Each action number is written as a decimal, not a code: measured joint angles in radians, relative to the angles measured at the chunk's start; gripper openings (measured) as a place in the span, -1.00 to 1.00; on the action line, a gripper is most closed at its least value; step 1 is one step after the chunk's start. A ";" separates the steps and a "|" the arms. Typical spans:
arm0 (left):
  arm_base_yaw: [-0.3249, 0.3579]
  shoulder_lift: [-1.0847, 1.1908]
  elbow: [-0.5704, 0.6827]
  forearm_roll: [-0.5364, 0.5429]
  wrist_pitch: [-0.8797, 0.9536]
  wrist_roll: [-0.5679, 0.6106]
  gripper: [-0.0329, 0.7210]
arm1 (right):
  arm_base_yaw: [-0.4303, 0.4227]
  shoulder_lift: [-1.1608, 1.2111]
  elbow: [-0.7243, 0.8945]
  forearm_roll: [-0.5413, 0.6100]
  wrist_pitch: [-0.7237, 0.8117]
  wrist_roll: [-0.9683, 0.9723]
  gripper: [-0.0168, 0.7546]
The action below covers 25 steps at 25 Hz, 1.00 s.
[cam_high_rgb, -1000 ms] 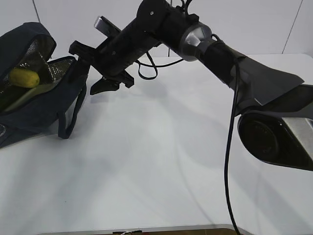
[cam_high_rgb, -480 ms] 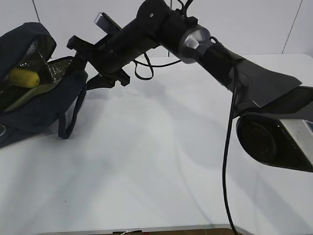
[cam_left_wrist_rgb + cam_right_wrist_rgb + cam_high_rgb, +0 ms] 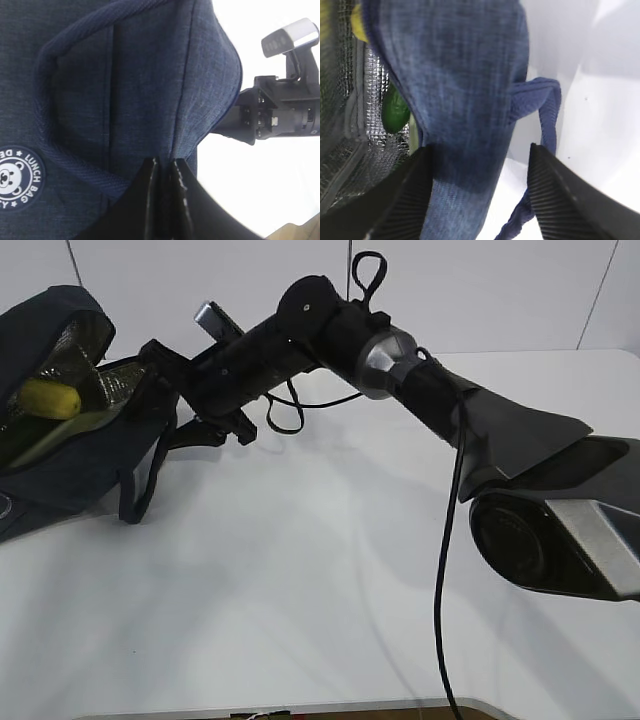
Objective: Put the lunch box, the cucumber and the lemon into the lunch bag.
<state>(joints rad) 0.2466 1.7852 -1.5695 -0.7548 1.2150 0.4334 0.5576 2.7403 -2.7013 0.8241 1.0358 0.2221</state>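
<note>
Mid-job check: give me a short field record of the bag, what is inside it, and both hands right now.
bag: dark navy fabric lunch bag, lying open at the table's left, silver foil lining showing
lemon: yellow oval lemon inside the bag
cucumber: dark green cucumber inside, against the lining
lunch box: not clearly visible
left hand: closed, pinching the bag's fabric
right hand: open, straddling the bag's side wall
table: white table

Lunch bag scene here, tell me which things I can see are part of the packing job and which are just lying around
Part of the job:
lunch bag
lemon, inside the bag
cucumber, inside the bag
right gripper, open astride the bag's wall
left gripper, shut on the bag's fabric

Just lying around:
nothing visible on the white table
</note>
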 joint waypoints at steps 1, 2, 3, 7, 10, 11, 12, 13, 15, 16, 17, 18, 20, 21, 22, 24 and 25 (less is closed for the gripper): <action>0.000 0.000 0.000 0.000 0.000 0.000 -0.88 | 0.000 0.000 0.000 0.000 -0.002 0.000 0.28; 0.000 0.000 0.000 0.000 0.000 0.000 -0.88 | 0.000 0.000 0.000 0.000 -0.002 0.000 0.28; 0.000 0.000 0.000 0.000 0.000 0.000 -0.88 | 0.000 0.000 0.000 0.000 -0.002 0.000 0.25; 0.000 0.000 0.000 0.000 0.000 0.000 -0.88 | 0.000 0.000 0.000 0.007 -0.004 0.000 -0.06; 0.000 0.000 0.000 0.000 0.000 0.000 -0.88 | 0.000 0.000 0.000 0.007 -0.006 0.000 -0.38; 0.000 0.000 0.000 0.000 0.000 0.000 -0.88 | 0.000 0.000 0.000 0.007 -0.006 0.000 -0.48; 0.000 0.000 0.000 0.000 0.000 0.000 -0.88 | 0.000 0.000 0.000 0.007 -0.006 -0.007 -0.55; 0.000 0.000 0.000 0.000 0.000 0.000 -0.88 | 0.000 0.000 0.000 0.007 -0.006 -0.016 -0.63; 0.000 0.000 0.000 0.000 0.000 0.000 -0.88 | 0.000 0.000 0.000 0.007 -0.006 -0.043 -0.82; 0.000 0.000 0.000 0.000 0.000 0.000 -0.88 | 0.000 0.000 0.000 0.007 -0.006 -0.063 -0.87; 0.000 0.000 0.000 0.000 0.000 0.000 -0.88 | 0.000 0.000 0.000 0.007 -0.004 -0.085 -0.91; 0.000 0.001 0.000 0.000 0.000 0.000 -0.88 | 0.000 0.000 0.000 0.007 0.003 -0.108 -0.91; 0.000 0.006 0.000 -0.002 0.000 0.000 -0.88 | -0.001 0.000 0.000 0.002 0.027 -0.148 -0.92; 0.000 0.009 0.000 -0.005 0.000 0.000 -0.88 | -0.001 0.000 0.000 -0.010 0.041 -0.165 -0.92; 0.000 0.013 0.000 -0.009 0.002 0.000 -0.88 | -0.001 0.000 0.000 -0.033 0.059 -0.174 -0.92; 0.000 0.016 0.000 -0.021 0.004 0.000 -0.88 | -0.001 -0.002 -0.012 -0.085 0.094 -0.184 -0.92; 0.000 0.016 0.000 -0.029 0.006 0.000 -0.88 | -0.001 -0.004 -0.023 -0.112 0.115 -0.186 -0.92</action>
<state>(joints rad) 0.2466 1.8011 -1.5695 -0.7841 1.2211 0.4338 0.5569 2.7364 -2.7239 0.7119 1.1511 0.0364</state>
